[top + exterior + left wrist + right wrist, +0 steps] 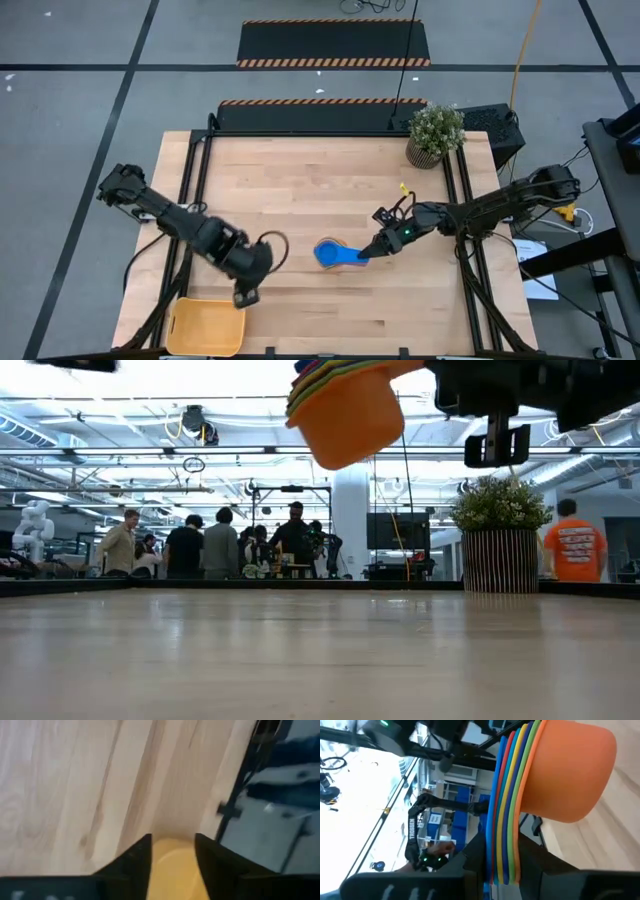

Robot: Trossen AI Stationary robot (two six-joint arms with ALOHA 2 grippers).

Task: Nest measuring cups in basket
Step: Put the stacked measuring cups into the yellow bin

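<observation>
Above the wooden bench (330, 190), the right pincer (372, 250) grips nested plastic measuring cups (335, 254); left pincer (245, 296) hangs part-open over the shallow yellow-orange plastic basket (205, 327).

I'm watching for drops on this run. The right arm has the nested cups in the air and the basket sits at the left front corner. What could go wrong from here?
1. The right gripper holds the stacked measuring cups by their handles only; a swing might shake the stack loose.
2. The left gripper hovers at the basket, so the arms may crowd each other there.
</observation>
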